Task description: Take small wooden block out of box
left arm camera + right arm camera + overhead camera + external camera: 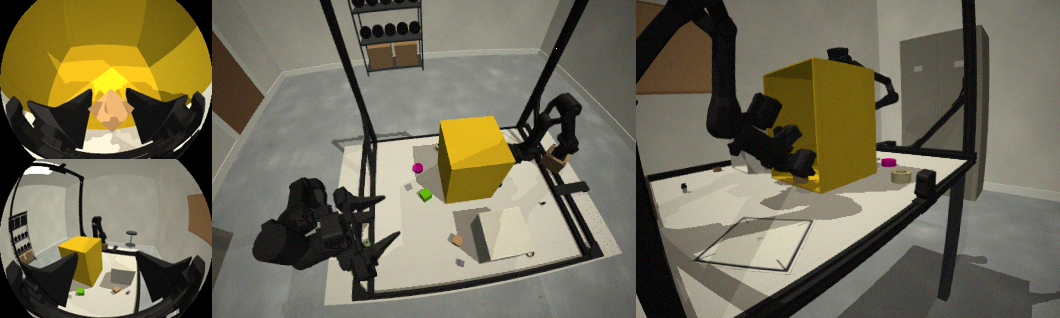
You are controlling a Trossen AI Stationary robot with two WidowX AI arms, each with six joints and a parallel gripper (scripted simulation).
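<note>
Watching through the left wrist camera, I had the left gripper (802, 169) (109, 91) about half open, its fingers standing on either side of the small wooden block (800, 180) (111, 111), one at nine o'clock of it and one at three. The block's side corners met the fingers' edges in that view, but I couldn't tell whether the fingers were pressing on it or only very near.

The block was turned so that it showed me a diamond, one corner at twelve o'clock. It lay between the fingers, low in the open mouth of the yellow box (477, 150) (846, 120) (107, 21) (83, 253). On the exterior view I saw it just under the fingertips, partly hidden by them. I couldn't judge the gap between my fingers and the walls.

The marked square (771, 240) lay bare on the table (841, 212), toward seven o'clock from the box in that same view, apart from the block. My right gripper (392, 215) was spread wide with nothing in it, well apart from the box, at about eight o'clock from it in the top view.
</note>
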